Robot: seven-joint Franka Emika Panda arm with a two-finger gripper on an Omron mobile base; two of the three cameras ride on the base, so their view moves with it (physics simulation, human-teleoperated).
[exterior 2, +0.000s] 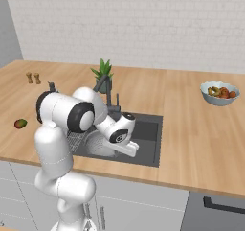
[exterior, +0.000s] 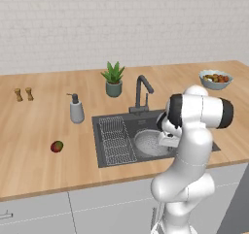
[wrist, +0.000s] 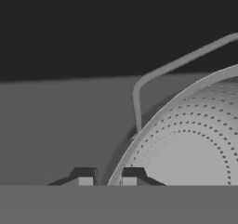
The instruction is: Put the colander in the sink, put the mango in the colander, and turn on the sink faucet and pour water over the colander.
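Now the tool (wrist: 107, 179) sits down in the sink (exterior: 155, 119), jaws pinched on the colander (exterior: 151, 143) rim. Next target, the mango (exterior: 57, 146), lies on the worktop (exterior: 39, 126) toward nine o'clock, beyond the wire rack (exterior: 115, 141).

No text, label, brand, number or sign can be read anywhere in these pictures.
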